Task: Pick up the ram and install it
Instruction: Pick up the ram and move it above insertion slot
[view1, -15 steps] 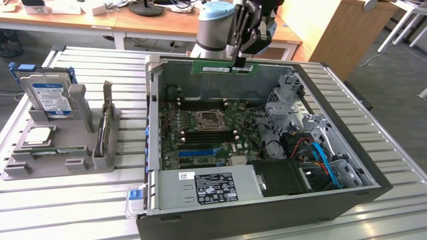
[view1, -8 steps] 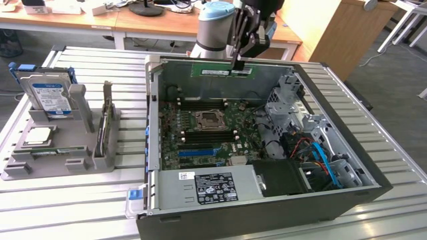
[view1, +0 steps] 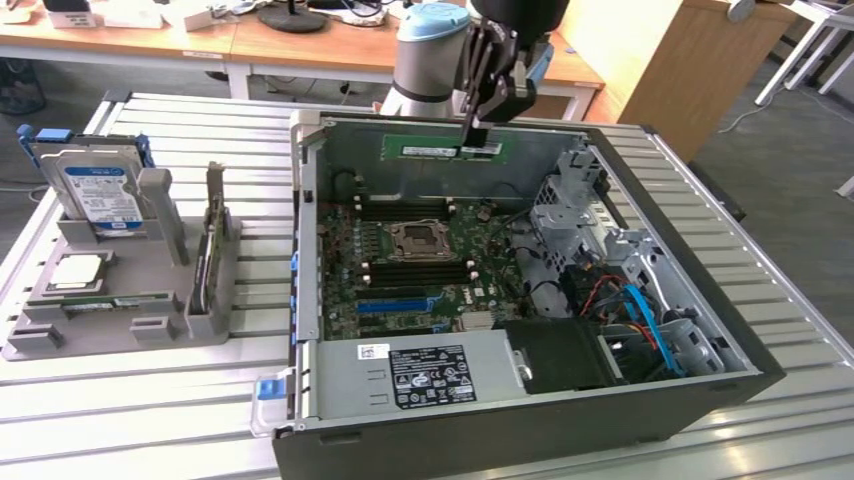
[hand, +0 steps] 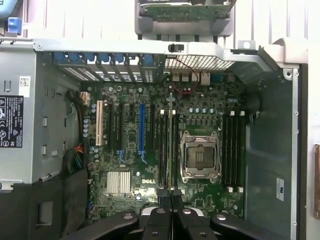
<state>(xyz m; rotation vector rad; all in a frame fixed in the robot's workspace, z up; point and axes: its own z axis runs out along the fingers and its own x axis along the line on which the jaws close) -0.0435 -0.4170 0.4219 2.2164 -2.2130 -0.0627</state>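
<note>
The ram (view1: 430, 148), a long green stick with a white label, hangs level above the open computer case (view1: 747, 340), near its far wall. My gripper (view1: 475, 148) is shut on the stick's end on the exterior view's right. In the wrist view the ram (hand: 171, 135) shows edge-on as a thin strip running out from between my black fingertips (hand: 161, 197). It lies over the dark memory slots (hand: 164, 150) beside the empty CPU socket (hand: 200, 155) of the motherboard (hand: 125, 150). The stick is clearly above the board, not touching it.
On the exterior view's left, a grey parts holder (view1: 134, 320) carries a blue-labelled hard drive (view1: 100, 190) and a square silver CPU chip (view1: 76, 270). Inside the case are a power supply (view1: 414, 375), a metal drive cage (view1: 574, 200) and blue and orange cables (view1: 641, 310).
</note>
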